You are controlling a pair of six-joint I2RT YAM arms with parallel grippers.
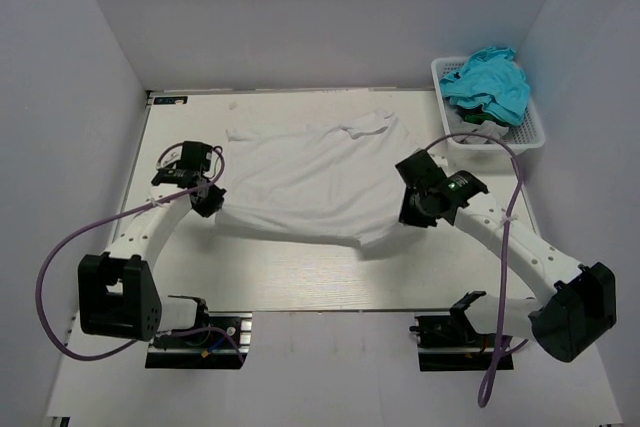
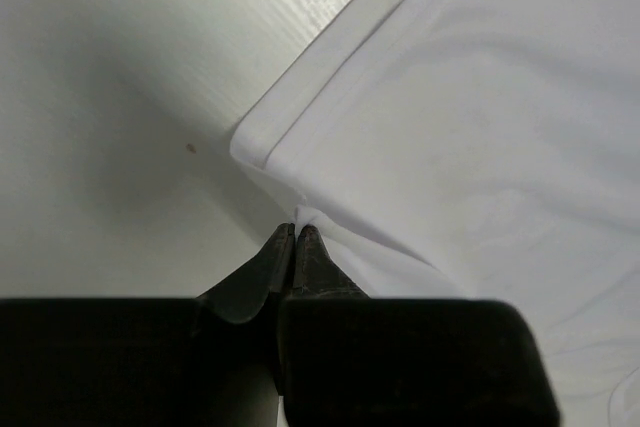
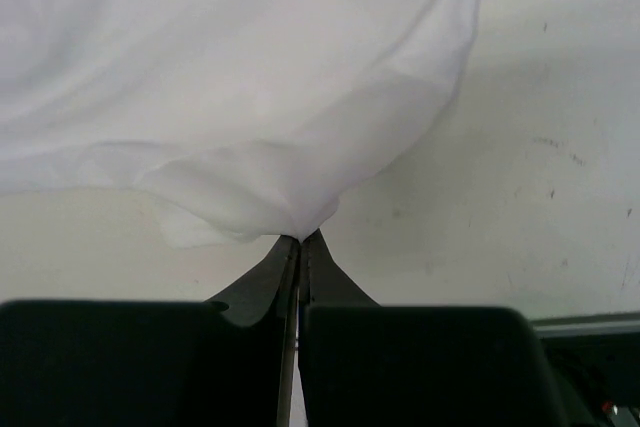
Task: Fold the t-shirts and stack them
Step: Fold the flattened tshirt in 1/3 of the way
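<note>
We have the white t-shirt (image 1: 310,182) spread on the bench (image 1: 300,282), to the left of the basket (image 1: 537,134) and nearer the arm bases than it. A teal t-shirt (image 1: 490,82) sits heaped inside the basket. The right gripper (image 3: 300,241), on the side of the shirt closer to the basket, is closed on a small fold of cloth at the shirt's edge. The left gripper (image 2: 295,235), on the side away from the basket, is clamped on the hemmed corner. Both pinches look thin, with only a little fabric between the fingertips. We judge the main risk to be a slip: if the arms pull apart or lift unevenly, one edge could drop out and the fold would land crooked. The cloth by the right gripper already hangs in a loose bulge, so it could bunch under the fold rather than lie flat. A wide swing toward the basket might also brush it.
</note>
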